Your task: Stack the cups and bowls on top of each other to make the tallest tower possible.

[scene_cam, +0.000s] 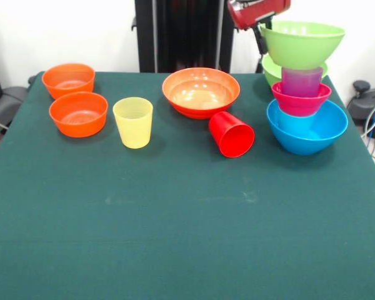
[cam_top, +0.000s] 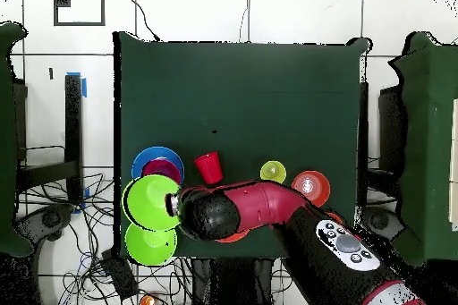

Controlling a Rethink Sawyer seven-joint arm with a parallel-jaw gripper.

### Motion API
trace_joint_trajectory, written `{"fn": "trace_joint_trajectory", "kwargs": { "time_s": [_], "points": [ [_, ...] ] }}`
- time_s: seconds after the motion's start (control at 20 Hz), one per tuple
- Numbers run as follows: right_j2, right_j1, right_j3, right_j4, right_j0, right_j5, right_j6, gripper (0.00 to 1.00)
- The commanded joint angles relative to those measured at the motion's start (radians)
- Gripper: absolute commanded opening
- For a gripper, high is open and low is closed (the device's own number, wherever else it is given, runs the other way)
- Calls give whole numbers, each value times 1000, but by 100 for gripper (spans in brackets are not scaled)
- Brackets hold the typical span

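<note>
Four pieces up, lime green bowl (scene_cam: 302,42) not yet on the purple cup (scene_cam: 302,81); centre it gently (gripper (scene_cam: 260,28) state unclear), wobble topples everything.

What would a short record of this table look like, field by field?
Tower: blue bowl, blue cup, magenta bowl, purple cup on top
Behind tower: second lime green bowl
Loose: yellow cup upright, red cup on its side, wide orange bowl, two small orange bowls
Gripper: at first lime green bowl's rim
</note>
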Motion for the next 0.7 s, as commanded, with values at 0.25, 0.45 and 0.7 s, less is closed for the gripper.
{"fn": "trace_joint_trajectory", "kwargs": {
  "time_s": [0.25,0.45,0.7],
  "points": [
    [29,-67,12,72,55,123,62,0],
    [19,-74,-6,81,64,141,53,0],
    [-2,-66,-13,77,70,133,53,0]
  ]
}}
